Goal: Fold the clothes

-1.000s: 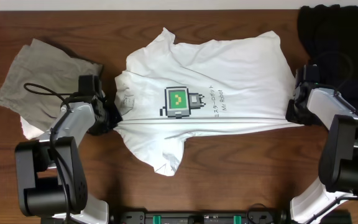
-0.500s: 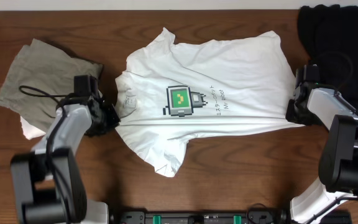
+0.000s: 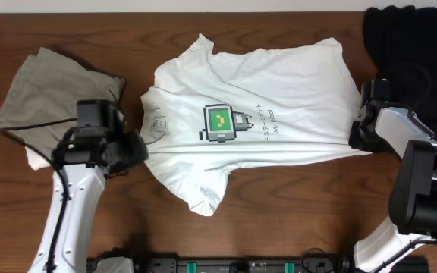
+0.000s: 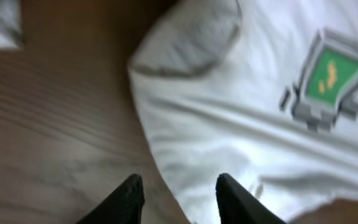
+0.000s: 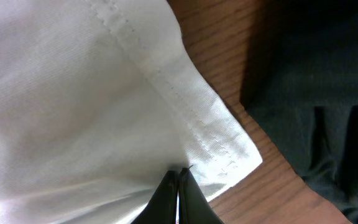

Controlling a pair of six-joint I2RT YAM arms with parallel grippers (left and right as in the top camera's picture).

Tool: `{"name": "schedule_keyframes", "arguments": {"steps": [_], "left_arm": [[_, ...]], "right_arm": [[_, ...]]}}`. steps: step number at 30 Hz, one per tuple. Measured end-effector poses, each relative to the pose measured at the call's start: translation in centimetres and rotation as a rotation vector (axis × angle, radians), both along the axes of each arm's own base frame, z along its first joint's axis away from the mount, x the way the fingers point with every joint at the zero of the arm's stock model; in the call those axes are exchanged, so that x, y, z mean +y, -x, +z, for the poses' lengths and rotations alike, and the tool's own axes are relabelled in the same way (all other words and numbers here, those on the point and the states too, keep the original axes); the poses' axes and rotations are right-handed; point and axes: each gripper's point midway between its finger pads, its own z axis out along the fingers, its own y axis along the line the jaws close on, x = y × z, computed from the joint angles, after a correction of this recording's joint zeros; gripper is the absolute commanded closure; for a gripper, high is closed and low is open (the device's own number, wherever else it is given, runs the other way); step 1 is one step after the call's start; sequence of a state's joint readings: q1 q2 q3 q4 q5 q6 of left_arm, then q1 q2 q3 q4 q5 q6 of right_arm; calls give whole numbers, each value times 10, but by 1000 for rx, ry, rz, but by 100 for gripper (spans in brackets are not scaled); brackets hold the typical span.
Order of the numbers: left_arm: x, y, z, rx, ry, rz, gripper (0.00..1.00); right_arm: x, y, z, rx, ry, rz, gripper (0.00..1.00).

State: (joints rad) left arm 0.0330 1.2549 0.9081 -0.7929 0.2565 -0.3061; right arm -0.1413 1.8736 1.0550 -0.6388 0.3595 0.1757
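— Any writing?
— Grey "Mr. Robot" beside a green pixel print on the white T-shirt (image 3: 279, 83), spread on the table (image 3: 279, 227).
— Grippers?
— Left gripper (image 4: 179, 199) is partly open and empty at the shirt's edge. Right gripper (image 5: 179, 186) pinches a hem corner.

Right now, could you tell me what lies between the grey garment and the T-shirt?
In the overhead view, a strip of bare table and the left gripper, open, at the edge of the T-shirt.

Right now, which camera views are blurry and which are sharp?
Left wrist view: blurred throughout, the T-shirt and its green print smeared, the left end effector soft-edged. Right wrist view: sharp, the hem stitching crisp. Overhead view: evenly lit and clear, no glare.
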Motion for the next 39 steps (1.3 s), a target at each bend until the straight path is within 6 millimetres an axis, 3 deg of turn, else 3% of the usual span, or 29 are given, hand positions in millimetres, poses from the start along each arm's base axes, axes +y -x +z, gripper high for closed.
{"name": "schedule_keyframes", "arguments": {"steps": [6, 10, 13, 29, 39], "left_arm": [[-32, 29, -36, 136, 23, -107, 56], [-38, 60, -66, 266, 37, -78, 56], [-43, 72, -77, 302, 66, -60, 55], [-54, 67, -108, 246, 145, 3, 53], [-59, 57, -110, 224, 180, 17, 81]], "right_arm": [[0, 0, 0, 0, -1, 0, 96], [0, 0, 0, 0, -1, 0, 96], [0, 0, 0, 0, -1, -1, 96], [0, 0, 0, -1, -3, -1, 96], [0, 0, 0, -1, -4, -1, 96]]}}
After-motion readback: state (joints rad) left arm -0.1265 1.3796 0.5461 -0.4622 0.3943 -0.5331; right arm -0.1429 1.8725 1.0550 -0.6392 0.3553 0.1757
